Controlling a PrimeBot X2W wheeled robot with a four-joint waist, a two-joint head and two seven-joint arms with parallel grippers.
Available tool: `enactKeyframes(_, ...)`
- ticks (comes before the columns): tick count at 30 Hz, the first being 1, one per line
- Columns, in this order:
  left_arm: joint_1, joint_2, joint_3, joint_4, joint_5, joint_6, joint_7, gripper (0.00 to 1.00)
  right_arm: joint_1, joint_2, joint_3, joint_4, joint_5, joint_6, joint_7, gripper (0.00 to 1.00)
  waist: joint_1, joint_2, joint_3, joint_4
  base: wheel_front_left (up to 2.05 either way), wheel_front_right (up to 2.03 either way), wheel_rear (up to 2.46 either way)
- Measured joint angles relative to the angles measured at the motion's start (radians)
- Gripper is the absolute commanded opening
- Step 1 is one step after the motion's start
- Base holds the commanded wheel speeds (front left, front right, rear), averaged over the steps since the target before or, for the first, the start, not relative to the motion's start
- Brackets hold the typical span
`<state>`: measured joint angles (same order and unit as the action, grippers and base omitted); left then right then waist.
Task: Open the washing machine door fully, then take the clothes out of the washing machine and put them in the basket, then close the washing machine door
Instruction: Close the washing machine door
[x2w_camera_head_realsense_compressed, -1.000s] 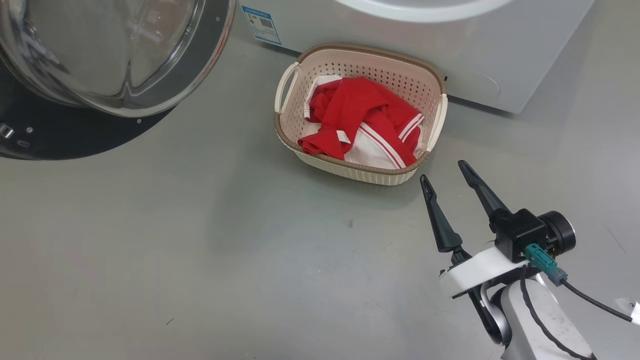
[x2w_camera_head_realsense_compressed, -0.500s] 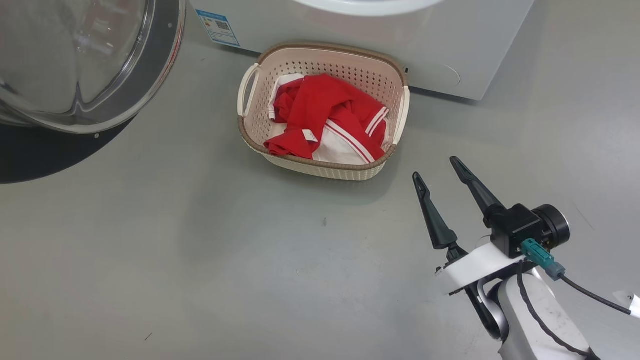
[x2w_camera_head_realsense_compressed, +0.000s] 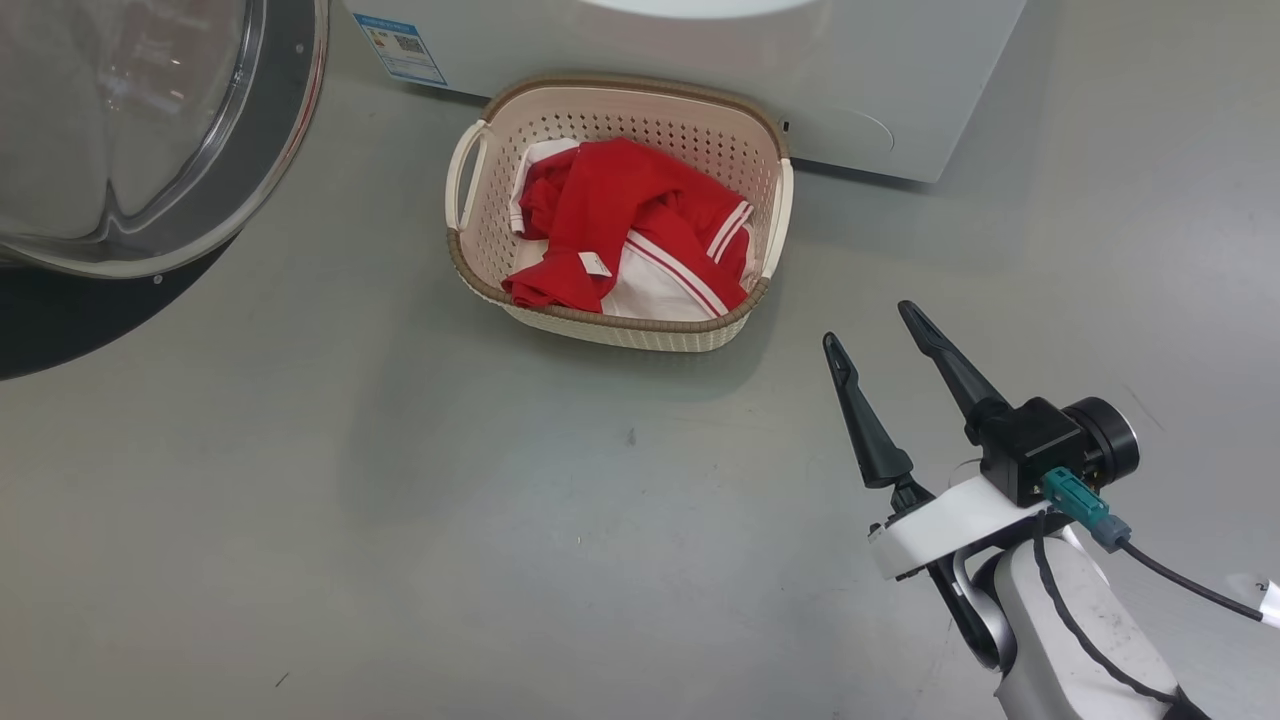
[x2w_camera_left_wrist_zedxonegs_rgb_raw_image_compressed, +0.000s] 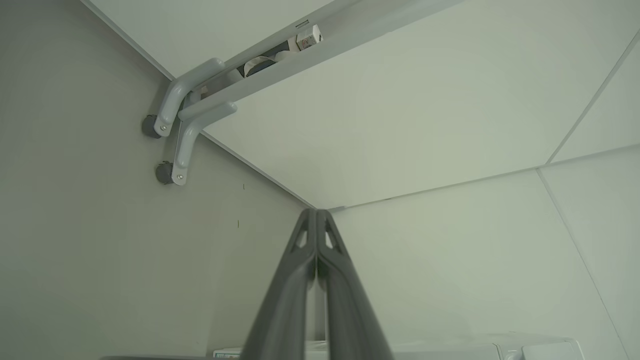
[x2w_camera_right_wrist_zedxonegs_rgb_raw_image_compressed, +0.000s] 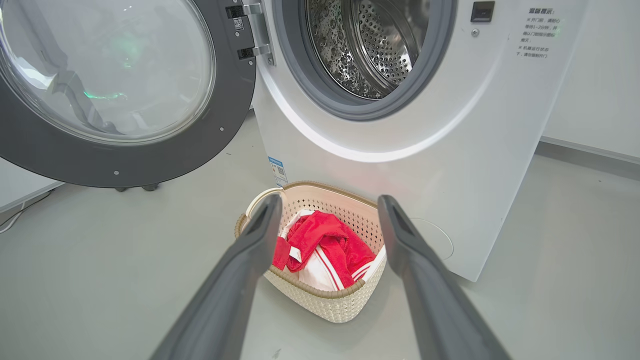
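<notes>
Head camera swung, shifting the whole scene left in frame. Red clothes (x2w_camera_head_realsense_compressed: 620, 225) lie in basket (x2w_camera_head_realsense_compressed: 620, 332) just before washing machine (x2w_camera_head_realsense_compressed: 900, 90), door (x2w_camera_right_wrist_zedxonegs_rgb_raw_image_compressed: 230, 100) wide open. Right gripper (x2w_camera_head_realsense_compressed: 868, 325) spread, empty, near basket; left gripper (x2w_camera_left_wrist_zedxonegs_rgb_raw_image_compressed: 316, 214) pinched shut, empty.

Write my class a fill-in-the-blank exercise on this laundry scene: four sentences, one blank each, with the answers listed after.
The clothes lie in the basket, and their main colour is ____.
The washing machine door stands ____.
The right gripper has its fingers spread and holds ____.
The left gripper has its fingers pressed ____.
Missing words: red; open; nothing; together.
</notes>
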<state>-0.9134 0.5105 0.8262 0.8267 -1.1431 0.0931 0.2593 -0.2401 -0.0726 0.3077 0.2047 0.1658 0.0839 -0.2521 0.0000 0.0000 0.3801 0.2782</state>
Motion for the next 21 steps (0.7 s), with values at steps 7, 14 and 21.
enactKeyframes(7,-0.039,0.011,0.026,0.090,-0.040,0.017,0.083,0.00,-0.009,0.001,-0.001,-0.002,0.000,-0.004,0.000,1.00,0.0000,0.0000,0.004,-0.010,0.00,0.00,0.00)
enactKeyframes(14,-0.077,0.012,0.033,0.154,-0.068,0.022,0.131,0.00,-0.018,0.001,-0.009,-0.005,0.000,-0.007,0.000,1.00,0.0000,0.0000,0.007,-0.014,0.00,0.00,0.00)
enactKeyframes(21,-0.082,0.024,0.002,0.190,-0.058,0.025,0.168,0.00,-0.018,0.002,-0.009,-0.005,0.000,-0.007,0.000,1.00,0.0001,0.0000,0.008,-0.018,0.00,0.00,0.00)
